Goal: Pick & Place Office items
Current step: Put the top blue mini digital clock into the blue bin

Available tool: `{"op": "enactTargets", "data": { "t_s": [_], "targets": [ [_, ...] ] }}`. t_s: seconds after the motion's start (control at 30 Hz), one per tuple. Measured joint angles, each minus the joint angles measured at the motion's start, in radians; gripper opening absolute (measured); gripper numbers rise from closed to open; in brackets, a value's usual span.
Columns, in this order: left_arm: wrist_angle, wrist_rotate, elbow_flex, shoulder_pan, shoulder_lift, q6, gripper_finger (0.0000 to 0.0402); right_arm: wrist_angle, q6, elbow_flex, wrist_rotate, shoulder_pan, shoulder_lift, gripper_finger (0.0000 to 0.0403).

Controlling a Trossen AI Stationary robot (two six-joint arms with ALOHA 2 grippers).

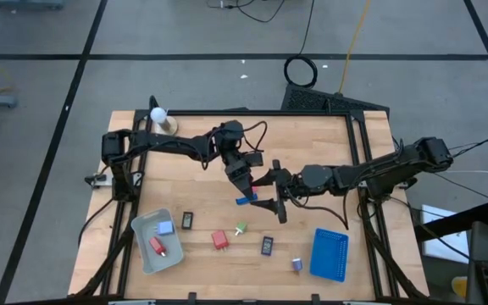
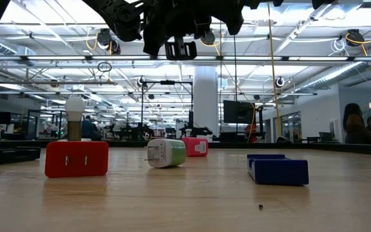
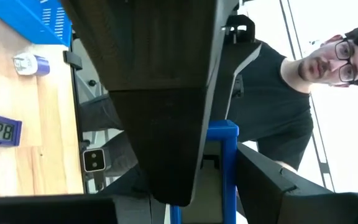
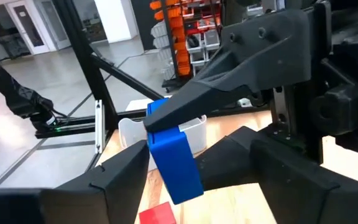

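Observation:
A blue block (image 1: 246, 201) hangs above the middle of the table, with my left gripper (image 1: 244, 185) shut on it. My right gripper (image 1: 271, 196) comes from the right, open. Its two fingers (image 4: 120, 171) stand on either side of the blue block (image 4: 174, 163). A light-blue block (image 1: 166, 227) and a red block (image 1: 157, 246) lie in the grey tray (image 1: 142, 230). On the table lie a black rectangle (image 1: 187, 219), a red block (image 1: 219, 240), a green-white bit (image 1: 241, 228), another black rectangle (image 1: 267, 246) and a purple bit (image 1: 297, 264). My left gripper pinches the blue block by its upper end (image 4: 157, 112) between its two fingers, which come from the table's far left. The block slants down below the fingertips, clear of the table. My right gripper's fingers stand close beside the block's lower part; whether they touch it, I cannot tell.
A blue tray (image 1: 329, 254) lies at the near right. A white ball on a wooden base (image 1: 158, 114) stands at the far left corner. A person (image 3: 291, 87) stands beyond the table's near side. Bare wood lies along the far half of the table.

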Motion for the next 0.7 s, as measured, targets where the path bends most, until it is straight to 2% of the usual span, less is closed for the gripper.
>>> {"op": "enactTargets", "data": {
  "t_s": [0.23, 0.57, 0.7],
  "targets": [
    [0.043, -0.032, 0.000, 0.004, 0.000, -0.004, 0.0146, 0.029, -0.011, 0.000, 0.000, 0.005, 0.000, 0.0202],
    [0.098, -0.067, 0.000, 0.021, 0.000, -0.086, 0.0147, 0.064, -0.011, 0.000, -0.004, 0.008, -0.001, 0.0069],
    [0.119, -0.100, -0.001, 0.023, 0.000, -0.107, 0.0206, 0.063, 0.002, 0.000, -0.002, 0.014, -0.002, 0.0048]
  ]
}}
